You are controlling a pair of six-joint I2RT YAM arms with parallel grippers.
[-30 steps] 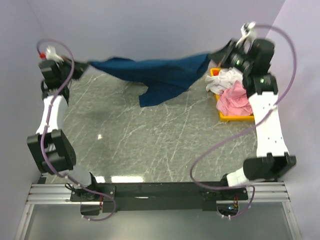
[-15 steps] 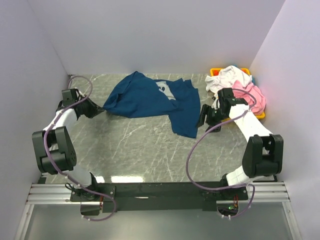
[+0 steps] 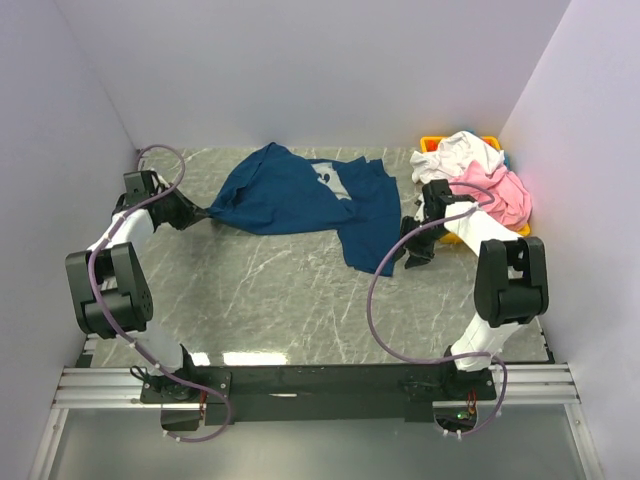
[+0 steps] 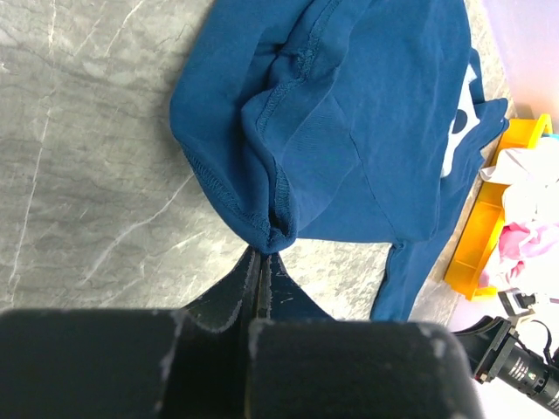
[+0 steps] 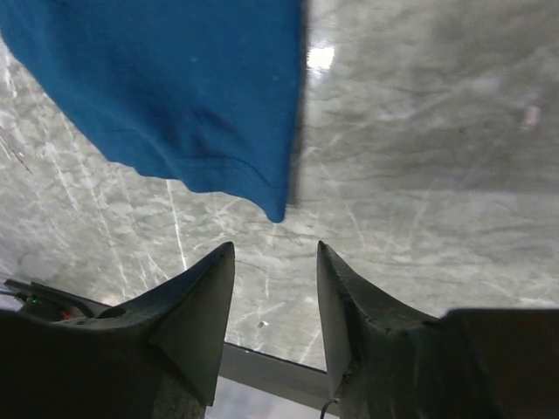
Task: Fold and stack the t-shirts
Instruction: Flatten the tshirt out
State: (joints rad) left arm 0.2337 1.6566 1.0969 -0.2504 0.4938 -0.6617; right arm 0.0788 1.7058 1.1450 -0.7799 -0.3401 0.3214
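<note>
Navy cloth fills the upper middle of my overhead view: the dark blue t-shirt [image 3: 300, 195] lies rumpled on the grey marbled tabletop [image 3: 270, 300], with its white-and-black print showing near the centre of the fabric. At the shirt's left edge, the left end effector [image 3: 205, 214] is raised above the tabletop. My left wrist camera shows its fingers pressed tight together, pinching a bunched fold with a stitched hem. From that pinch the shirt fans out toward the top of the wrist frame. The right end effector [image 3: 400, 260] is at the lower right of the shirt, just beside the flap that trails toward the bottom of the overhead picture. In my right wrist view its two fingers stand apart with nothing between them. Only bare tabletop shows in the gap, and a corner of the blue hem lies just beyond the tips. At the upper right of the overhead view, a yellow bin [image 3: 432, 144] holds a heap of the white t-shirt [image 3: 462, 152] and the pink t-shirt [image 3: 500, 195], both crumpled and spilling over its rim.
</note>
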